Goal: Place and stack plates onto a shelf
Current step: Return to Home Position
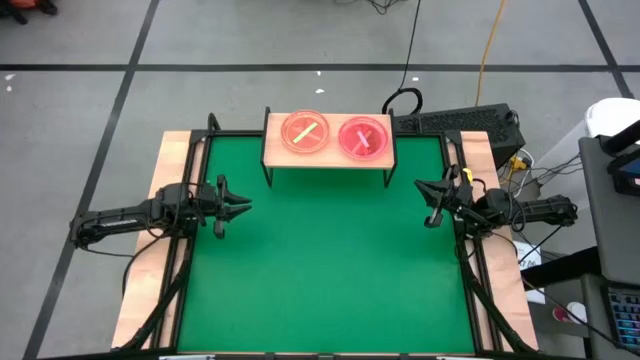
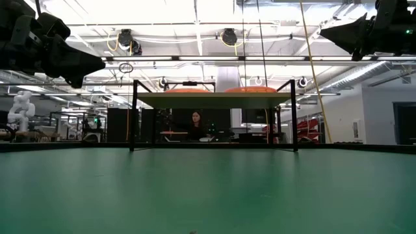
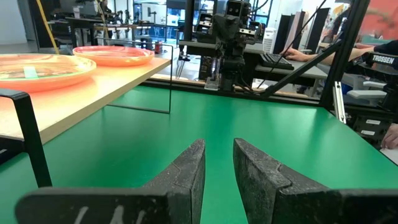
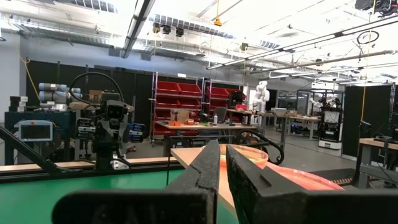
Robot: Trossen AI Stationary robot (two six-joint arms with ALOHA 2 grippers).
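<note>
Two stacks of plates [image 1: 334, 134] lie side by side on the shelf [image 1: 274, 151] at the far edge. The left gripper [image 1: 241, 205] has a small gap, holding nothing; the right gripper [image 1: 428, 188] is closed and empty. No loose plate shows, so both arms can best wait clear of the shelf.

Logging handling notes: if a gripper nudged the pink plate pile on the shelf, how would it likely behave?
The pink plates look thin and translucent, so probably light and stiff. They lie flat, so tipping or rolling seems unlikely. On the smooth wooden shelf they would likely slide.
</note>
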